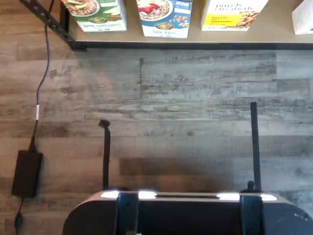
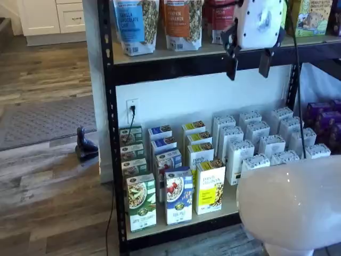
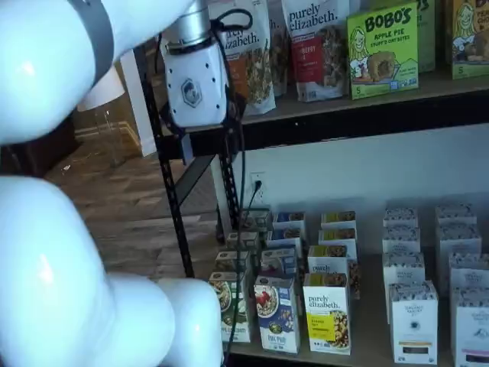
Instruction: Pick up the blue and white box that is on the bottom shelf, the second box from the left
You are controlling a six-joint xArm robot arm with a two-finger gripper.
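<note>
White arm segments (image 3: 69,252) fill the near side of a shelf view, blocking much of the floor; in the other shelf view a white rounded arm part (image 2: 293,202) sits low at the near right; gripper (image 2: 249,65) hangs high, level with the upper rack beam, white body with two black fingers (image 2: 232,66) pointing down; clear gap between the fingers, jaws spread wide, nothing held; also seen from the side in a shelf view (image 3: 200,134), gap not readable there; blue and white box (image 2: 178,196) stands upright at the front edge of the bottom shelf (image 2: 160,228), well below and apart from the gripper; green and white carton (image 2: 141,202) just beside it on one side, yellow carton (image 2: 210,186) just beside it on the other; same trio in a shelf view, blue box (image 3: 276,313) in the middle; rows of like cartons behind; wrist view shows the blue box's lower part (image 1: 165,18) on the tan deck, wood floor (image 1: 195,98) below, black power brick (image 1: 27,174) with cable on the floor; granola bags (image 2: 136,24) on the higher level.
</note>
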